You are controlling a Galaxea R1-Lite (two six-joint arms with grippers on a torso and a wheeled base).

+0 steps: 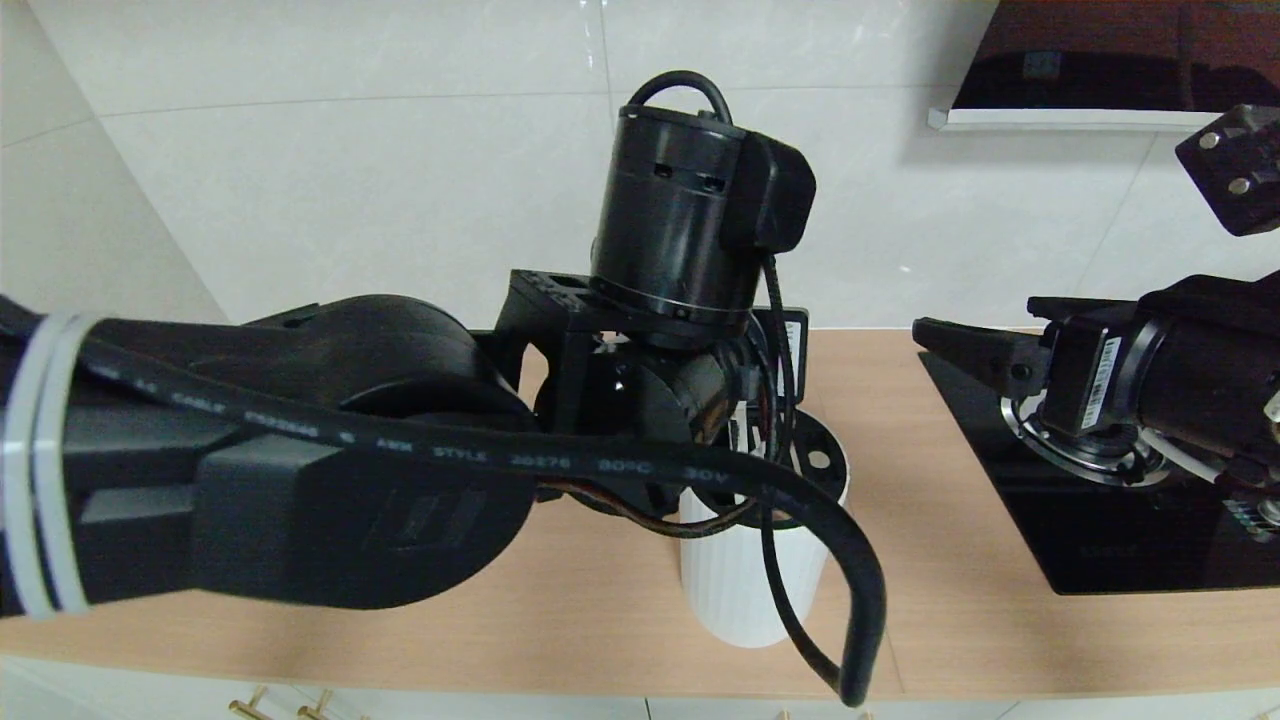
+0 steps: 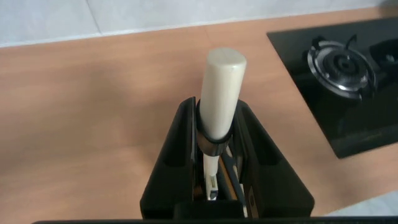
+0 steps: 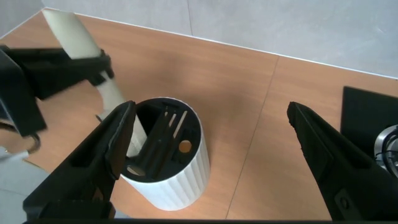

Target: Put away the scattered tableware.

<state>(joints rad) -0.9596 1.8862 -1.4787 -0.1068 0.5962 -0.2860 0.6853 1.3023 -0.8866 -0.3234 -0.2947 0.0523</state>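
While I'm on the head cam, my left arm hangs right over the white ribbed holder point(image 1: 745, 590) on the wooden counter point(image 1: 960, 600), with the stove point(image 1: 1100, 540) off to my right.

Left wrist cam: the left gripper point(image 2: 216, 106) is clamped tight on a utensil point(image 2: 221, 81) with a fat cream handle. The rounded butt end pokes out past the fingertips and the thin neck runs back toward the camera. Can't tell if it's a spoon or a knife.

Right wrist cam is the useful one. The right gripper point(image 3: 210, 111) is spread wide with nothing in it, hovering off to the right of the holder. The utensil's long axis is tilted, with the butt end up and leaning away from the holder. The business end points down and looks like it dips into the compartment nearest the left gripper, though my own finger hides the tip. Other slots have dark utensils point(image 3: 163, 134) in them.

I'd call this the insertion step, nearly done. Next I reckon I need to stand it more upright, ease it down a touch, then let go, keeping the right arm clear.
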